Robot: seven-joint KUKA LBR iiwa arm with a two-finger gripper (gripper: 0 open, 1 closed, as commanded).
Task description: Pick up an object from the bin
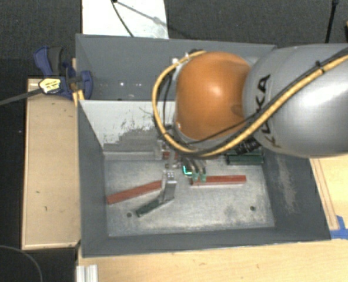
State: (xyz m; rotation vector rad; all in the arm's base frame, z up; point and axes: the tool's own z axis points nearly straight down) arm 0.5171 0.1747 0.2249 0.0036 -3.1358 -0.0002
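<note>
My gripper (170,188) hangs low over the middle of the bin floor, under the orange wrist cover. Its tip stands at the upper right end of a dark green, elongated thing (152,207) that lies slanted on the floor; whether they touch I cannot tell. A reddish-brown flat stick (131,192) lies just left of the gripper, its right end close beside it. A second red stick (218,180) lies level just to the gripper's right.
A green and dark thing (245,155) lies at the back right of the floor, mostly hidden under the arm. The arm and its cables cover the bin's right rear part.
</note>
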